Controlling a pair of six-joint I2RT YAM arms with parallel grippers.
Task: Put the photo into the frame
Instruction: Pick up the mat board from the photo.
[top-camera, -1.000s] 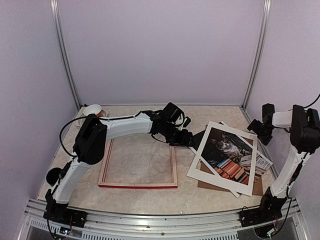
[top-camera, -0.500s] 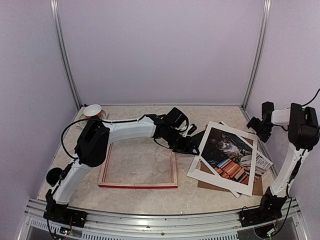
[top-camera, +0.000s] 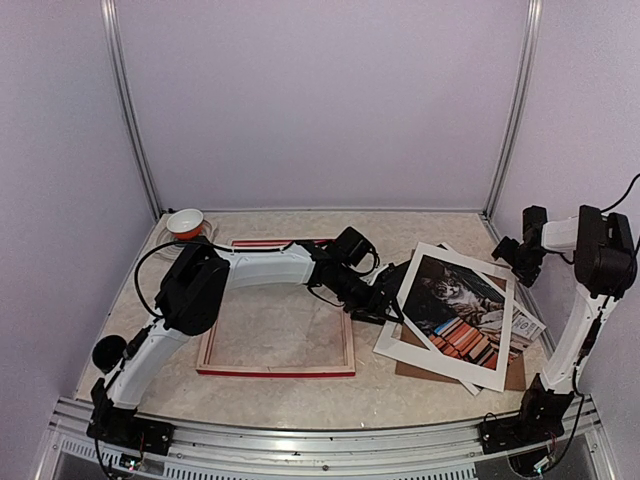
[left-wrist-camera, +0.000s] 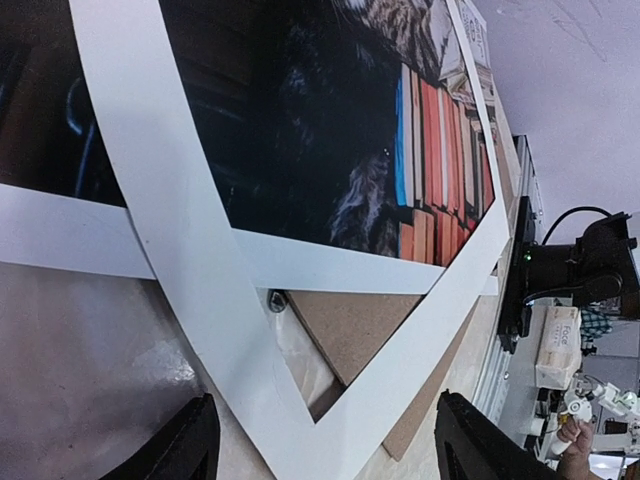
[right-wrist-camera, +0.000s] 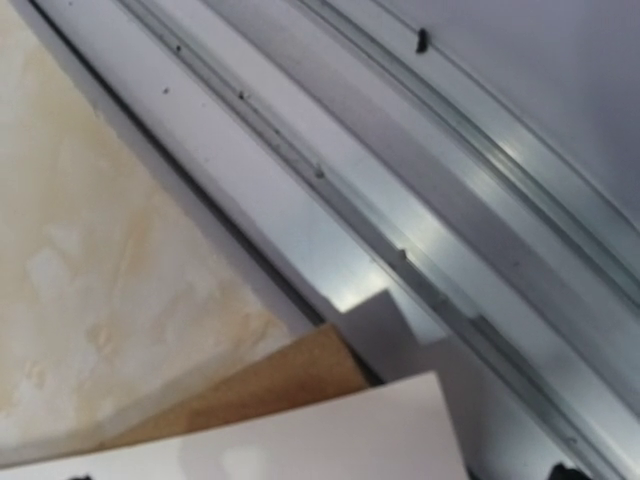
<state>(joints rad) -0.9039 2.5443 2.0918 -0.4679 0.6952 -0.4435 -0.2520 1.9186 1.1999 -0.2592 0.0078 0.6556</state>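
The left gripper (top-camera: 388, 300) is hovering low with its fingers spread wide, clamped on nothing, at the near-left corner of a white window mat. The photo is lying picture-up and askew on the right of the desk (top-camera: 300, 395), underneath the white window mat and on top of a brown backing board (left-wrist-camera: 365, 335). The frame (top-camera: 275, 368) is lying well apart to the left, pale wooden back upward, with red strips showing along its near and far sides. The right gripper (top-camera: 522, 255) is hanging low by the right wall, fingers apart and empty. The step in hand appears to be taking hold of the white window mat. Doing it well is likely calling for a pinch on the white border alone, since the layers are overlapping closely at this corner and the lower sheet or board could come up with it. With the frame lying back-up, the print will probably need turning picture-down and squaring to the opening before it is lowered in
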